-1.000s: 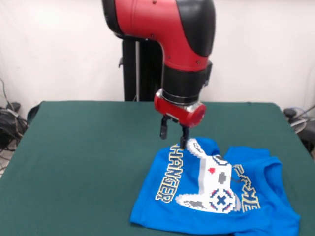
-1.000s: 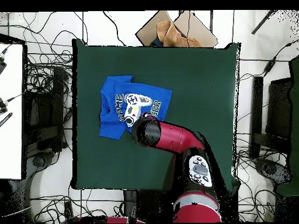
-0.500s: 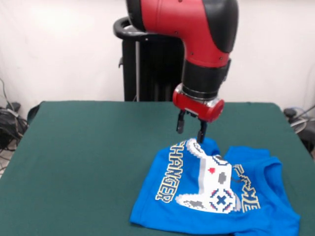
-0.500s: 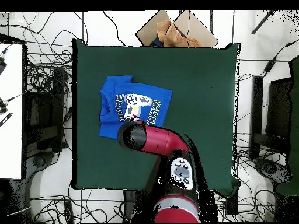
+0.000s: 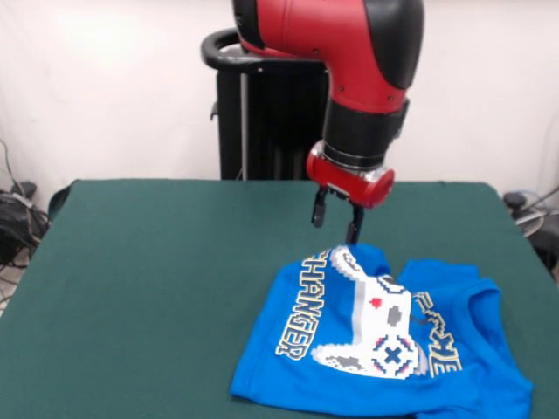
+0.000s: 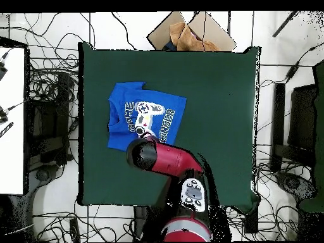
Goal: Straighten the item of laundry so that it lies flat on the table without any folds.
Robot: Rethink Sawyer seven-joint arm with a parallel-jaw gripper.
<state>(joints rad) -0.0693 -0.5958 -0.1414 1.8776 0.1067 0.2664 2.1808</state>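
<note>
Robot gripper [image 5: 336,221] hovered above a blue T-shirt [image 5: 384,336].
Its jaws were apart, empty; the shirt lay rumpled on the green table [image 5: 157,279].

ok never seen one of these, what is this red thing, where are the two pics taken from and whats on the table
The red and black thing is a robot arm. At its end sits a small claw with two dark fingers, which is what grasps things. Here the claw is open and empty, hanging just above the far edge of the shirt without touching it.

One picture is taken from across the table, facing the robot. The other looks straight down from above, with the robot's base at the bottom, so sides are flipped between them.

On the green table lies one thing: a blue T-shirt with a pixel game-controller print and lettering. It lies fairly spread out, but its far edge and a sleeve look bunched and folded. Around the table, the view from above shows cables on the floor.
</note>
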